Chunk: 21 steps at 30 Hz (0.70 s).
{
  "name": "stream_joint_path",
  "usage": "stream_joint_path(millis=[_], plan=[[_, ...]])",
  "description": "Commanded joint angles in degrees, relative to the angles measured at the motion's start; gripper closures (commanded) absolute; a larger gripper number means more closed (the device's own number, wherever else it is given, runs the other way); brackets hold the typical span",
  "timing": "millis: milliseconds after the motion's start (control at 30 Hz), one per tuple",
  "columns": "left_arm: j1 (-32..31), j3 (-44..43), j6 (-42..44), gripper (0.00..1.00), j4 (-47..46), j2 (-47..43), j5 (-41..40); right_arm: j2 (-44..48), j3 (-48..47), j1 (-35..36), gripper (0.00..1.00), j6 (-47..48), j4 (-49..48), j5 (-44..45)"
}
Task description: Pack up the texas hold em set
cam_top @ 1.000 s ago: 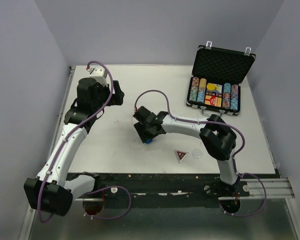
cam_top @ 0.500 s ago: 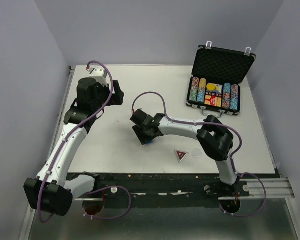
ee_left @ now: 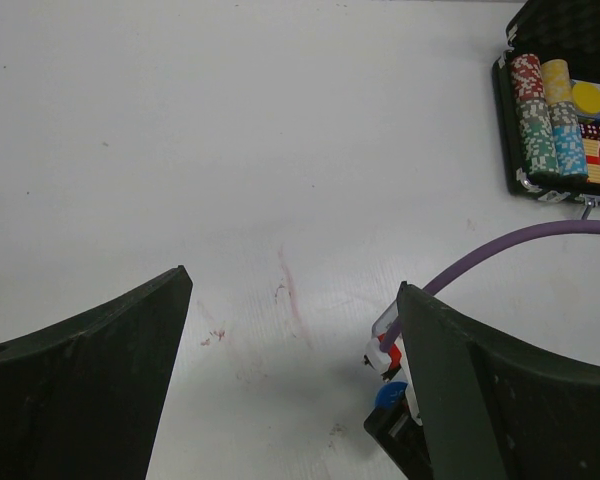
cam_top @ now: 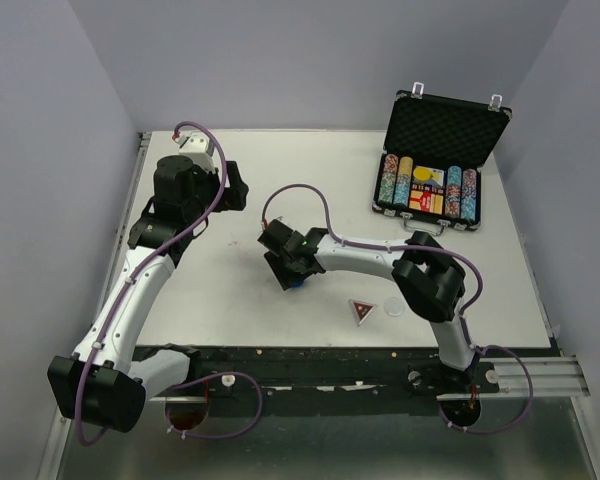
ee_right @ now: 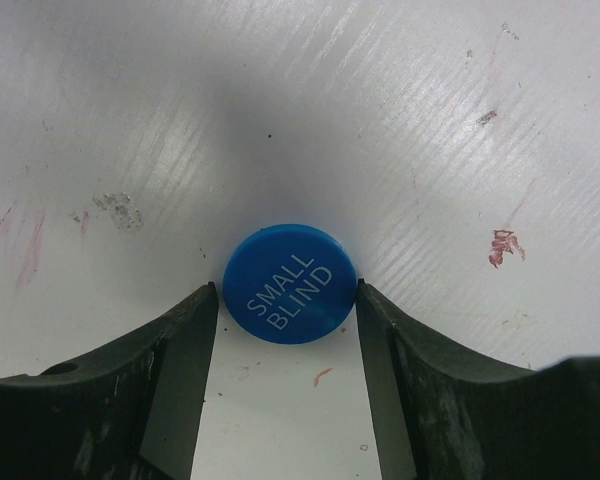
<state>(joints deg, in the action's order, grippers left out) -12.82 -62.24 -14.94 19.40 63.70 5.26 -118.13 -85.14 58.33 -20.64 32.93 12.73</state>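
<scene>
The black briefcase (cam_top: 446, 126) stands open at the back right, its lid upright, with rows of poker chips (cam_top: 390, 185) and card decks (cam_top: 426, 192) inside. A blue round "SMALL BLIND" disc (ee_right: 290, 283) lies flat on the white table. My right gripper (ee_right: 288, 290) is down at the table, its fingertips against the disc's two sides. The top view shows this near mid-table (cam_top: 292, 272). My left gripper (ee_left: 290, 290) is open and empty, held above the table at the back left (cam_top: 235, 190). The case also shows in the left wrist view (ee_left: 570, 25).
A red triangular disc (cam_top: 361, 311) and a pale round disc (cam_top: 394, 307) lie near the table's front edge, right of centre. The right arm's purple cable (ee_left: 500, 250) loops over the table. Purple walls enclose the back and sides.
My right gripper has shifted slightly to the left at the blue disc. The left arm has not moved.
</scene>
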Motion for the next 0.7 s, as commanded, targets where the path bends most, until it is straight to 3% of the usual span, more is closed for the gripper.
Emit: stream_joint_path(millis=[0,367,667], plan=[[0.34,-1.40,-0.62,0.01,-0.41,-1.21,0.72,-2.55,0.51,0.47,0.36,-0.36,2.67,1.07],[0.34,-1.31,-0.71,0.01,-0.59,-1.65,0.63,-3.34,0.24,0.39,0.42,-0.62,4.25,1.15],[0.34,-1.31,-0.62,0.01,-0.59,-1.74,0.54,1.66,0.50,-4.26,0.49,-0.19,3.64,-1.13]])
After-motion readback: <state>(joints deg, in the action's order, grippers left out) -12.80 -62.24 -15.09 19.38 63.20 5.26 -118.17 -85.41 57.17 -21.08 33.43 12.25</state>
